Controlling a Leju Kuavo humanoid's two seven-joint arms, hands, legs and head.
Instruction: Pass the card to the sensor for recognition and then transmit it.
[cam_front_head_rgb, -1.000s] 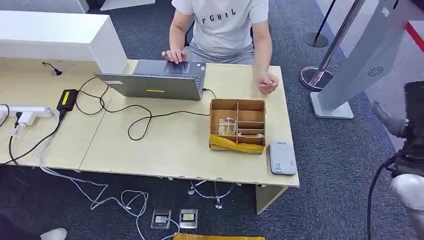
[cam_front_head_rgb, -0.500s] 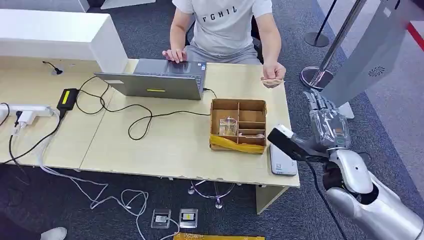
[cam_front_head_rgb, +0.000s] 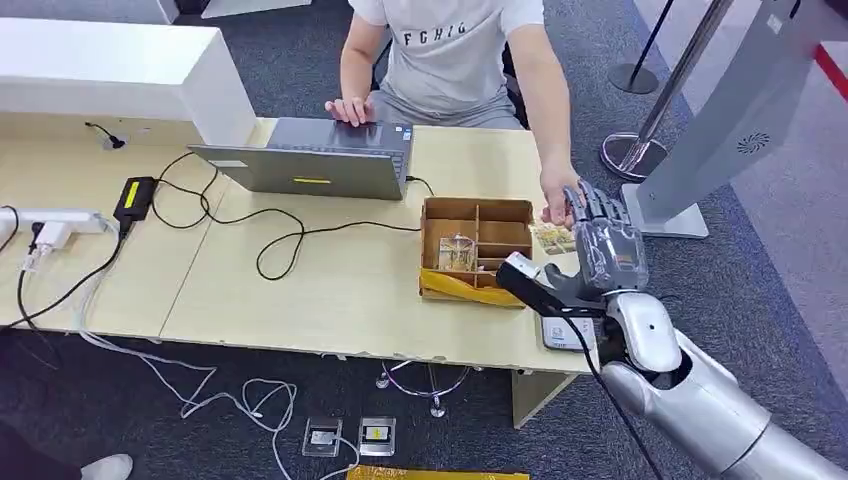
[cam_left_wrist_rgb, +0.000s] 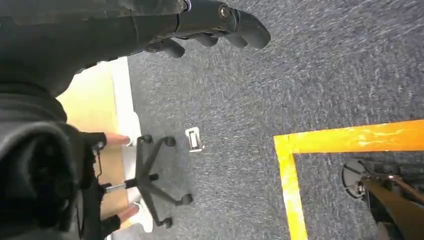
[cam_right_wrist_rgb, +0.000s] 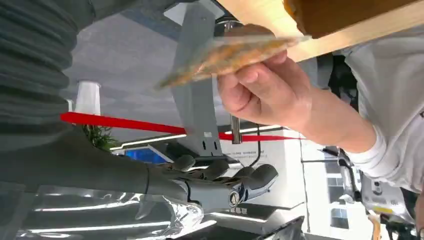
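Our right hand (cam_front_head_rgb: 603, 243) empty, fingers spread, at the table's (cam_front_head_rgb: 330, 290) right edge, beside the person's hand (cam_front_head_rgb: 556, 200) holding a yellowish patterned card (cam_front_head_rgb: 552, 238), our left hand (cam_left_wrist_rgb: 210, 22) empty, fingers apart, over carpet

Glossy card (cam_front_head_rgb: 553, 238), matt wooden desk (cam_front_head_rgb: 330, 280), rough carpet (cam_front_head_rgb: 690, 300), cardboard box (cam_front_head_rgb: 476, 250).

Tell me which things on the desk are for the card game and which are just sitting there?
For the job:
card, in the person's hand
sensor
right hand

Just lying about:
laptop
cardboard box
power adapter
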